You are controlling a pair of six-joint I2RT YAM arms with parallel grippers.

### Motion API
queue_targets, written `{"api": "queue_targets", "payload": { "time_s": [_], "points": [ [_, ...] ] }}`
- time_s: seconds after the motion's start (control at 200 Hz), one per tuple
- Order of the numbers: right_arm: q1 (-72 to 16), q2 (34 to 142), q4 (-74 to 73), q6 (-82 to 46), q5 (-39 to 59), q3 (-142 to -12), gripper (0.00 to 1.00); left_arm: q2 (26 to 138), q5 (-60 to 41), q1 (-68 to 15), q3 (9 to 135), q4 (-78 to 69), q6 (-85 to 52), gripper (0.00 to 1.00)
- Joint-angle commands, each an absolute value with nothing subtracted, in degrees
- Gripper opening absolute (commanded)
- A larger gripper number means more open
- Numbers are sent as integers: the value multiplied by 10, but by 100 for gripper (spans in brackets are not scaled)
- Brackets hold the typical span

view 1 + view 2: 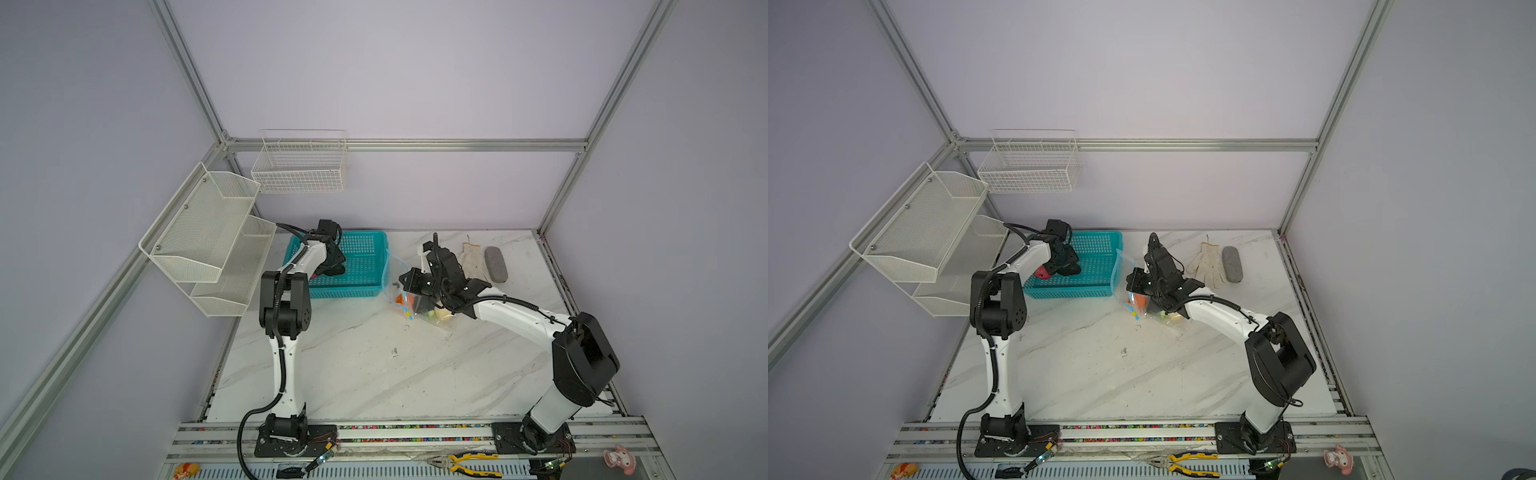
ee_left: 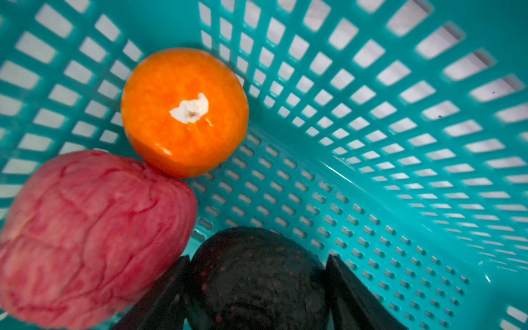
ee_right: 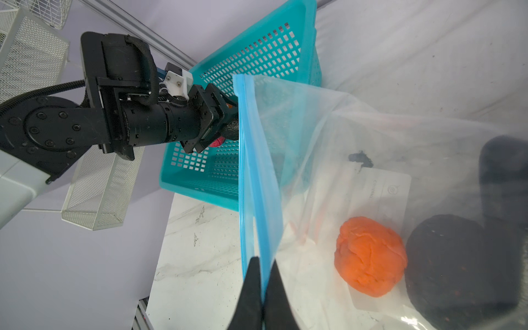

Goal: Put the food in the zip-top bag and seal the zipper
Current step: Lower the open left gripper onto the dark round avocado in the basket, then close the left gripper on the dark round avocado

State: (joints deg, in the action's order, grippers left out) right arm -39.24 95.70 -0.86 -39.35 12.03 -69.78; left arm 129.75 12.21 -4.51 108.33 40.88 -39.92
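My left gripper [image 2: 257,259] is down inside the teal basket [image 2: 371,114], its fingers pressed on both sides of a black-brown lump [image 2: 257,285]. An orange ball [image 2: 184,111] and a pink fruit [image 2: 91,237] lie beside it. In both top views the left gripper [image 1: 332,270] sits over the basket's left part. My right gripper [image 3: 264,274] is shut on the light-blue zipper [image 3: 251,171], holding the zip-top bag [image 3: 385,143] with its mouth raised just right of the basket. Inside the bag lie an orange ball [image 3: 370,257] and a dark lump [image 3: 448,271]. A yellow slider tab [image 1: 408,312] shows at the strip's near end.
A white glove [image 1: 473,259] and a grey oblong pad [image 1: 496,264] lie at the back right. White mesh shelves [image 1: 208,241] hang on the left wall and a wire basket [image 1: 299,166] on the back wall. Pliers [image 1: 469,463] rest on the front rail.
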Motion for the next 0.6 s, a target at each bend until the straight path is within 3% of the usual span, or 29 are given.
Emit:
{"api": "queue_targets", "payload": {
  "time_s": [0.0,0.4,0.595],
  "points": [
    [-389,957,-10,-398,119,-713,0,1308,121,-41,1134,402,-400,68],
    [-389,957,-10,-400,118,-710,0,1335,97,-41,1151,400,-386,85],
    [-389,954,-9,-403,114,-707,0,1329,98,-42,1151,400,-387,75]
  ]
}}
